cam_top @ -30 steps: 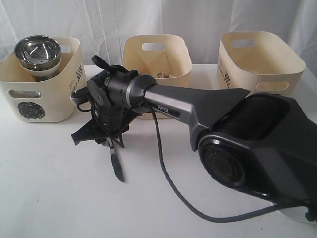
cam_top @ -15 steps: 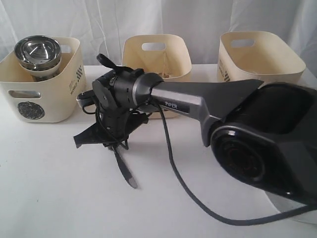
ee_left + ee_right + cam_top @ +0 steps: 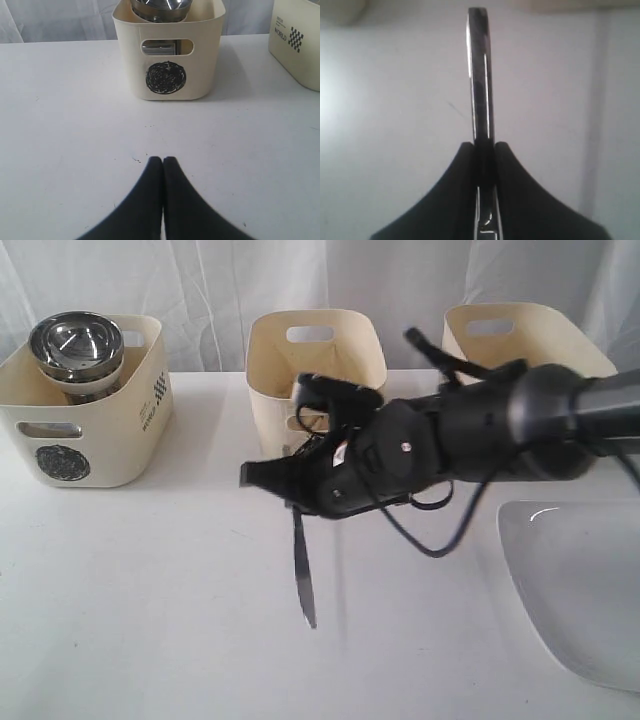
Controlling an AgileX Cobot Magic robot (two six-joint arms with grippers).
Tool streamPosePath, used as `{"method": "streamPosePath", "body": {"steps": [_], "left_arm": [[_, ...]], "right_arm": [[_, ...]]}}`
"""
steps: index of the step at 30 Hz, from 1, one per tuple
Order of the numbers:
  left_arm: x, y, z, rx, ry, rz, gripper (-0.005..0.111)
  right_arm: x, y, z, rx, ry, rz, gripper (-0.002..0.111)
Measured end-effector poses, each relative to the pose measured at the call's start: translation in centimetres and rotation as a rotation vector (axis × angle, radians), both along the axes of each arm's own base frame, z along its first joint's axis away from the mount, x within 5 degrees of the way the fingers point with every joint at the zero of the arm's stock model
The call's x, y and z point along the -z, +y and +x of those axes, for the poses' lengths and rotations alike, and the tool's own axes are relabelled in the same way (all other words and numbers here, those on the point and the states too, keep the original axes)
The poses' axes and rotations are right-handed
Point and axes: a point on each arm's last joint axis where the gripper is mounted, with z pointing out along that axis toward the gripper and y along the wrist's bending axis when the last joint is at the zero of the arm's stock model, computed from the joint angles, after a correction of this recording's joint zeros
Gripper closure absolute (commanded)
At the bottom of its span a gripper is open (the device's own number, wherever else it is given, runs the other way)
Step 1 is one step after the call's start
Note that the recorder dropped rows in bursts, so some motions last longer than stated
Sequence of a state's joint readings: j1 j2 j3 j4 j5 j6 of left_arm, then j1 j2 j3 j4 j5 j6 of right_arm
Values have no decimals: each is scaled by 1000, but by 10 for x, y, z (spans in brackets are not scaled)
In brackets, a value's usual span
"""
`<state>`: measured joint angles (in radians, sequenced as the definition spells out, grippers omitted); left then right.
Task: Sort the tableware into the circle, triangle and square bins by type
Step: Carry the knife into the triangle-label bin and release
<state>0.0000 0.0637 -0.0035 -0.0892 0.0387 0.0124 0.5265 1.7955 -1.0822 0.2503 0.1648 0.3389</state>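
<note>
Right claw (image 3: 483,150) is clamped on the steel knife (image 3: 303,575), which hangs down mid-frame over the worktop (image 3: 150,590). Left claw (image 3: 163,162) sits pressed together.

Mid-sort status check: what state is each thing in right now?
Knife, gripped at one end, hanging down.
Right gripper, fingers shut on the knife.
Left gripper, shut, holding nothing.
Circle bin, upright, stacked steelware inside.
White plate, lying on the table, untouched.
</note>
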Motion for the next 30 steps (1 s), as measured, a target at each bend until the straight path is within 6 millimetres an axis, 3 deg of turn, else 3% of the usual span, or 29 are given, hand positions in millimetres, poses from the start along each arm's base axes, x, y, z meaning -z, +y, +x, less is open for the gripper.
{"method": "streamPosePath", "body": {"steps": [6,10,15,21,28,30], "left_arm": [[0,0,0,0,0,0,107],[0,0,0,0,0,0,107],[0,0,0,0,0,0,107],[0,0,0,0,0,0,107],[0,0,0,0,0,0,107],[0,0,0,0,0,0,107]], "right_arm": [[-78,-55,4,335,-341,355,108],[-92,-77,20,426,-403,403,108],[-91,-85,61,482,-439,415,108],[-76,-77,121,500,-465,427,108],[-52,-72,168,468,-479,357,108],[-44,-70,179,434,-471,304,103]]}}
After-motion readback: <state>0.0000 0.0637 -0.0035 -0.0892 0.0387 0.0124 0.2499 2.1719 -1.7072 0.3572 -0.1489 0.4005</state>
